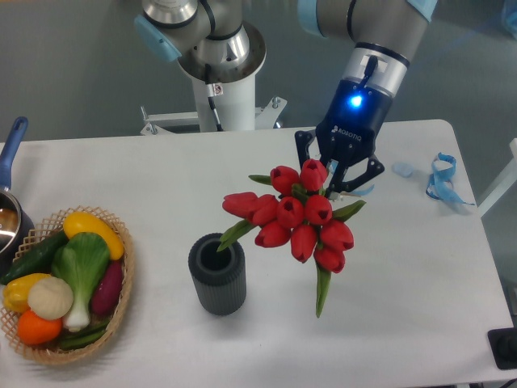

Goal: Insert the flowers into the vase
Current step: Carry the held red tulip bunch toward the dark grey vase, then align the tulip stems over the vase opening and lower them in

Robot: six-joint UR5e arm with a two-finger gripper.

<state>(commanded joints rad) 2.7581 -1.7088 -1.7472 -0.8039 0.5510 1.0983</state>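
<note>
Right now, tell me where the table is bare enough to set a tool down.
Bare: the strip between the wicker basket and the vase; the back stretch behind them, left of the claw; and the front right of the table, short of the black object in the corner. Crowded: the middle, where the flowers hang in the claw beside the vase, and the blue strap at the right edge.

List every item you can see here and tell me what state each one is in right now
flowers: lifted off the table, held by the hand, not in the vase.
vase: upright on the table, mouth open, empty as far as visible.
hand: shut on the flowers, up and to the right of the vase.
wicker basket: upright, filled with vegetables.
blue strap: lying loose on the table.
</note>
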